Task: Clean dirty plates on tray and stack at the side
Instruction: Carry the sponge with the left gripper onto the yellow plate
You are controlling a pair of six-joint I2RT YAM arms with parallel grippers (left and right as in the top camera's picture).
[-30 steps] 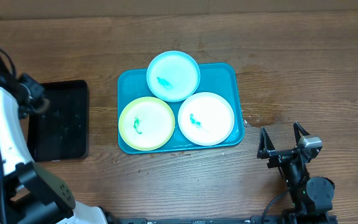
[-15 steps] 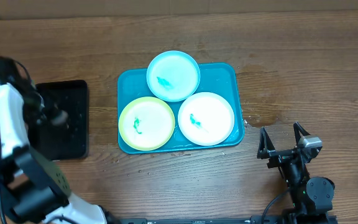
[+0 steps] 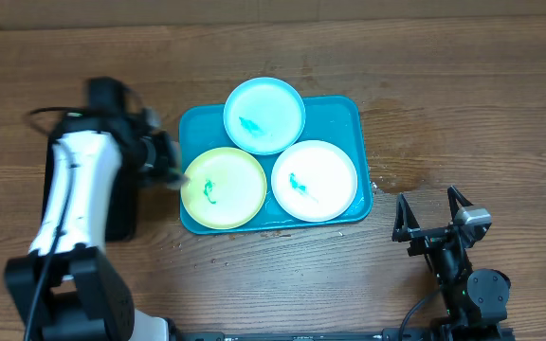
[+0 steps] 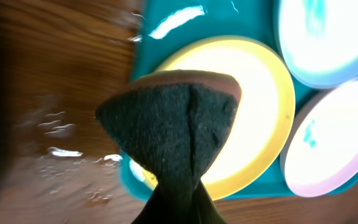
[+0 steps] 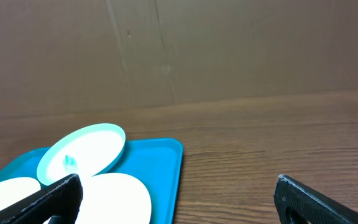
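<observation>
Overhead, my left gripper had swung in from the far left to the left rim of the tray, clamped on a dark sponge; wiping could begin; the yellow-green plate lay right there on the tray, teal smear at centre; light blue plate and white plate beside it, smeared too; my right gripper sat parked, jaws wide

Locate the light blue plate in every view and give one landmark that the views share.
Overhead: the light blue plate sits at top centre, overlapping the far rim of the turquoise tray.
Left wrist: it is in the upper right corner, cut off by the frame, beyond the dark sponge.
Right wrist: it is at lower left, just above the white plate.
Shared landmark: the turquoise tray, visible under the plates in all three views.
</observation>
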